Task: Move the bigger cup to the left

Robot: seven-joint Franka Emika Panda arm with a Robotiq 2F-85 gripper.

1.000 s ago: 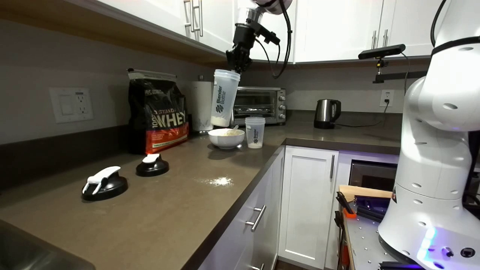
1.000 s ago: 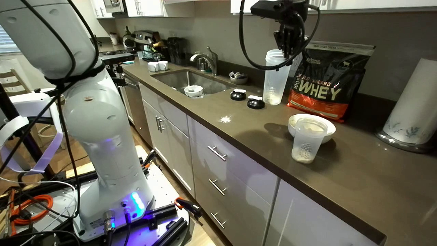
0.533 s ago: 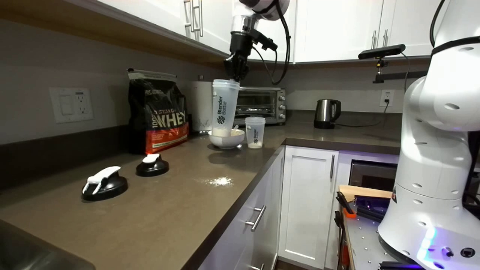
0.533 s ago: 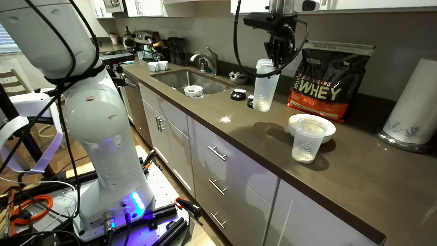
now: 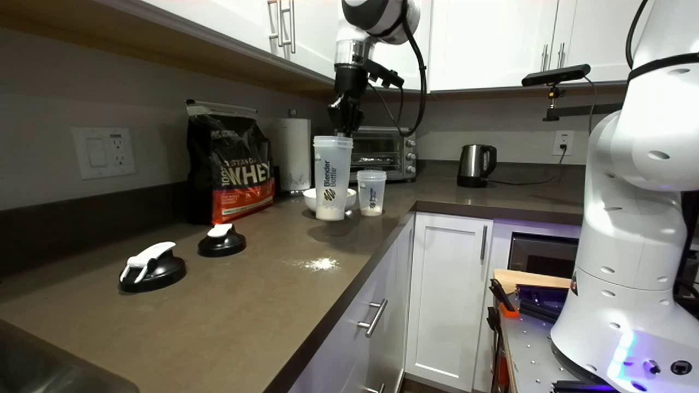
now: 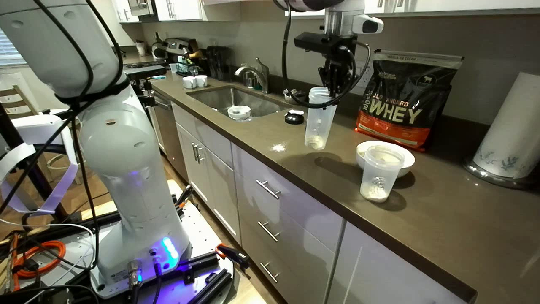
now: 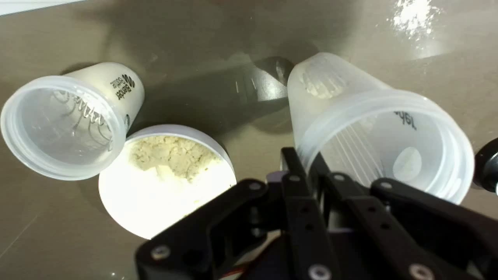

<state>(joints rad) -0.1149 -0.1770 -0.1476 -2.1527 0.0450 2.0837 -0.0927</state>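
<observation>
Big cup (image 5: 331,180): up in the air over the counter (image 5: 235,316), its shadow apart from the base, on the sink (image 6: 263,105) side of the bowl (image 7: 136,198) and small cup (image 6: 381,173). Held clear so it won't drag, I'd guess.
Gripper (image 7: 305,159): clamped on one side of the big cup's rim, looks like one finger inside and one outside. Makes sense: thin wall, easy pinch.
Lids (image 5: 166,270): two of them, sitting on the counter, which leaves the mouth open for a finger.
Lean: slight, kinda expected when only one side is held. There's powder (image 5: 330,213) at the bottom, so near-upright keeps it there.
Small cup: standing just beside the bowl, can't tell if they touch. Not the target, so leave it.
Next: carry looks mostly done imo. Lower it, get the base flat, then let go, otherwise that lean could tip it.
</observation>
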